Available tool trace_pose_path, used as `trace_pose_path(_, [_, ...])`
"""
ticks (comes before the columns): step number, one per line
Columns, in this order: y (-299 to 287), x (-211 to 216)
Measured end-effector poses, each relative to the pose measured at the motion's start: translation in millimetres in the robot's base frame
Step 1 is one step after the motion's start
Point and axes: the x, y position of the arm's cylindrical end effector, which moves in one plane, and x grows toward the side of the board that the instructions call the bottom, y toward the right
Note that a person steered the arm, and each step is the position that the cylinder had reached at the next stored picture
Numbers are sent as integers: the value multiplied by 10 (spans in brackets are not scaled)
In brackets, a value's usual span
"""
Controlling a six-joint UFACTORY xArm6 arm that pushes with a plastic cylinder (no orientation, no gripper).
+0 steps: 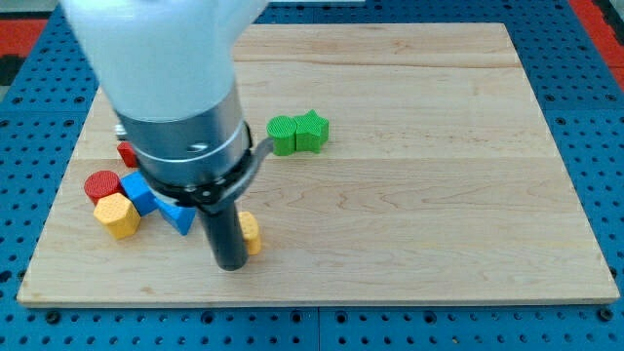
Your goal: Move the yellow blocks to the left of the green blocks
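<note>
Touching my tip on its right, a partly hidden yellow block sits below-left of the green cylinder block and green star block; yellow hexagonal block farther left on the wooden desk; no pincer shows

Red cylinder, partly hidden red block, two blue blocks on wooden board, view's left.

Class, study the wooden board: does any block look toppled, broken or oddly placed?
Nothing stands out. The two green blocks sit together mid-board; the red, blue and yellow blocks cluster at the view's left. My tip rests beside a second yellow block, partly hiding it.
</note>
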Motion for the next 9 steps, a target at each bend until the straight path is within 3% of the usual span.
trace_pose_path(3, [38,-1059])
trace_pose_path(6, [297,-1497])
trace_pose_path(8, [793,-550])
trace_pose_path(9, [192,2])
